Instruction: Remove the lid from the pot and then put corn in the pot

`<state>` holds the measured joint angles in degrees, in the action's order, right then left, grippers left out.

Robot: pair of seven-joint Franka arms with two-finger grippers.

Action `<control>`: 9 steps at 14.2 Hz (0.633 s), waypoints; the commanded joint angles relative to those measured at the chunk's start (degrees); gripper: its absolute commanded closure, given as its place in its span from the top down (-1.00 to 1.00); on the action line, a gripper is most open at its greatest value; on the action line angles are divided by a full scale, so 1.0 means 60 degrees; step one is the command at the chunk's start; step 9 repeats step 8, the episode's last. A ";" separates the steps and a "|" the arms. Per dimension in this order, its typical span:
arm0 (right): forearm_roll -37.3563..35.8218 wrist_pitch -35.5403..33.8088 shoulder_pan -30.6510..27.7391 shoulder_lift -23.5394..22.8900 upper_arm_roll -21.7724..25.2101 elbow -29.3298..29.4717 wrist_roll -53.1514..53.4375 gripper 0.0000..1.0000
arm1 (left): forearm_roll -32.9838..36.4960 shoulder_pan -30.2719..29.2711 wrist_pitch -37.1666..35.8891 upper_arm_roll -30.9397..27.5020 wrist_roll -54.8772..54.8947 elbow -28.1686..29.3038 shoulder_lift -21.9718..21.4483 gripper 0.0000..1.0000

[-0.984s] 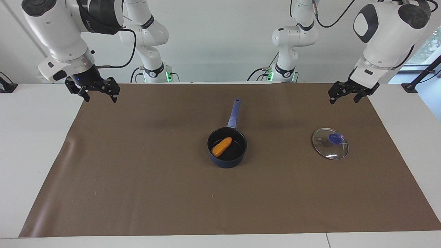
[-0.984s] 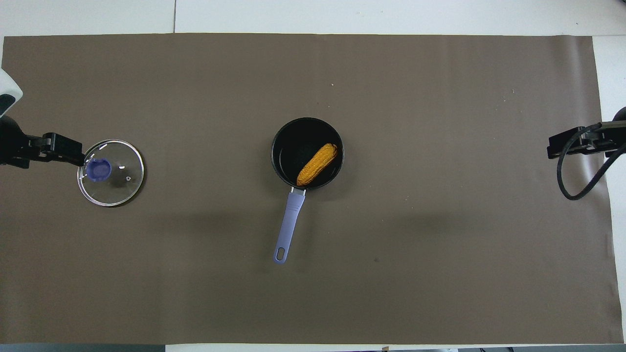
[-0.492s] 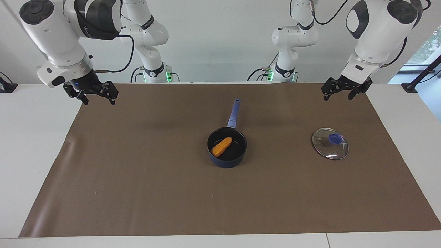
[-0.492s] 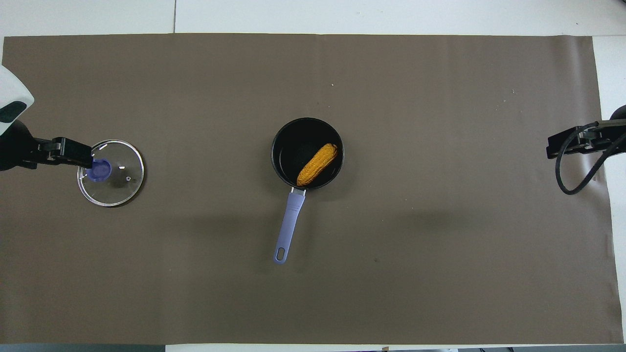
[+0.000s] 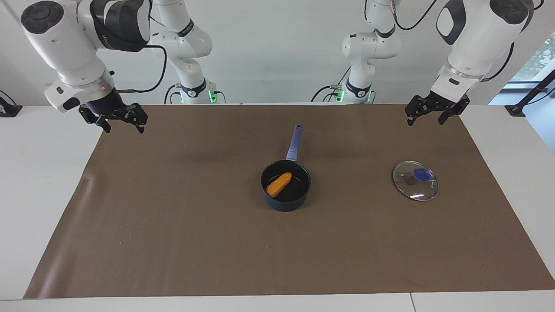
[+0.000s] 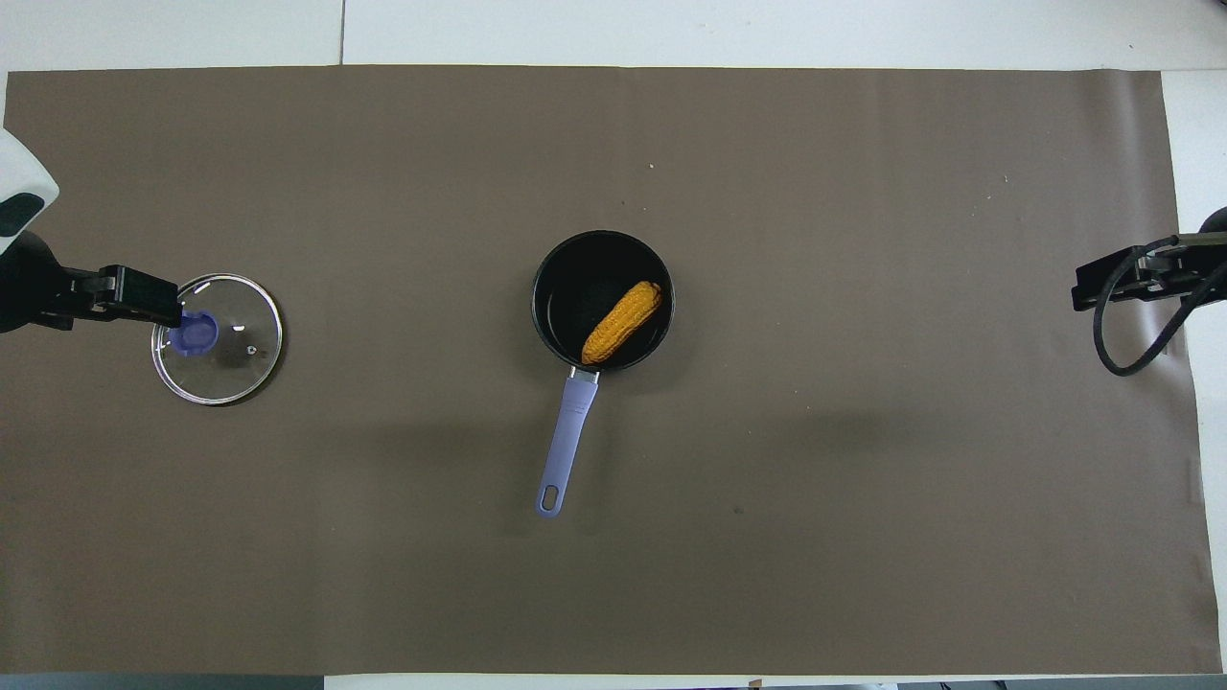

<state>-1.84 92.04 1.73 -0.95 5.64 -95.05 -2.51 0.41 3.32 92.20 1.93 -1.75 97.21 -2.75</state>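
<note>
The navy pot (image 5: 285, 185) (image 6: 603, 300) stands at the middle of the brown mat, its light blue handle (image 5: 294, 143) pointing toward the robots. The orange-yellow corn (image 5: 279, 184) (image 6: 622, 322) lies inside it. The glass lid (image 5: 415, 180) (image 6: 218, 338) with a blue knob lies flat on the mat toward the left arm's end. My left gripper (image 5: 425, 117) (image 6: 144, 299) is open and empty, raised above the mat near the lid. My right gripper (image 5: 122, 124) (image 6: 1117, 281) is open and empty, raised over the mat's edge at the right arm's end.
The brown mat (image 5: 195, 225) covers most of the white table (image 5: 39, 173). Two more arm bases stand at the wall nearer the robots.
Both grippers have barely moved. Pot, corn and lid have not moved.
</note>
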 commanded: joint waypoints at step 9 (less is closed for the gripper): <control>0.0321 -0.0267 -0.0522 0.0100 -0.0091 0.0095 -0.0226 1.00 | -0.0230 0.0061 -0.0089 -0.0087 -0.0089 -0.0001 0.0004 1.00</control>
